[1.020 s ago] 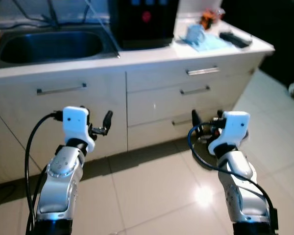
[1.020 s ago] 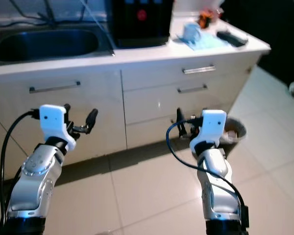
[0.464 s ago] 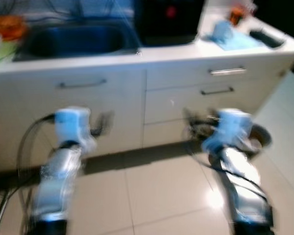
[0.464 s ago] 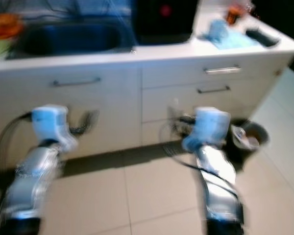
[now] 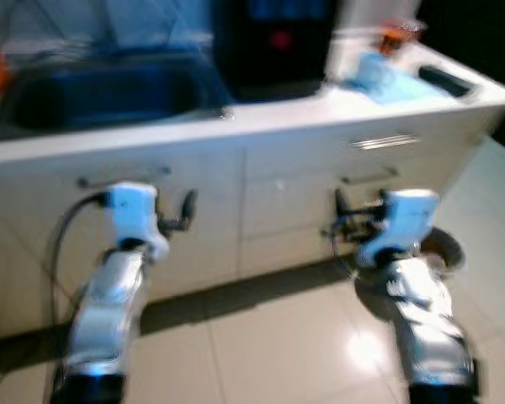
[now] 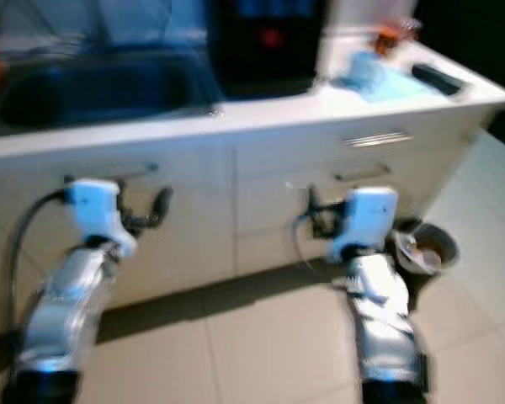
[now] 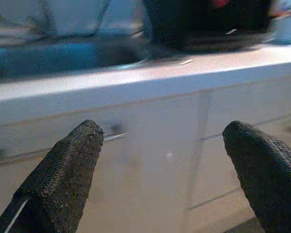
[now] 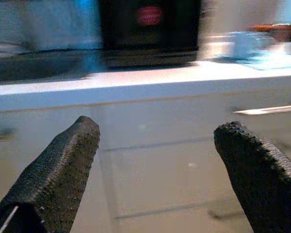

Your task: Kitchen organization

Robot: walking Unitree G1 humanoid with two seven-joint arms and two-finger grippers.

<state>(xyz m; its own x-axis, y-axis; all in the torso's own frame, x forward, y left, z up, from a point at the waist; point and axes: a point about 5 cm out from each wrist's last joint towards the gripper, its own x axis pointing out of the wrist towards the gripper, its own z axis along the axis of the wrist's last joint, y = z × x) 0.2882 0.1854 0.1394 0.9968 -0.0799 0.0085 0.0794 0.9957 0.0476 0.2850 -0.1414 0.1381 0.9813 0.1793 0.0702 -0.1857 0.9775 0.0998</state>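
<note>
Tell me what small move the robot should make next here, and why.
Probably a short step toward the counter. Both tools, left and right, are open, hold nothing and are short of the cabinet fronts, and the blue cloth on top looks out of reach.

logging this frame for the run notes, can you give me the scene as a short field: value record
setting: kitchen, robot on a tiled floor facing a white counter
left tool: open, empty, raised in front of the cabinet door
right tool: open, empty, raised in front of the drawers
sink: set into the counter, on the robot's left
black appliance: on the counter beside the sink
blue cloth: on the counter, right end
bin: on the floor beside the right arm
image quality: blurred
</note>
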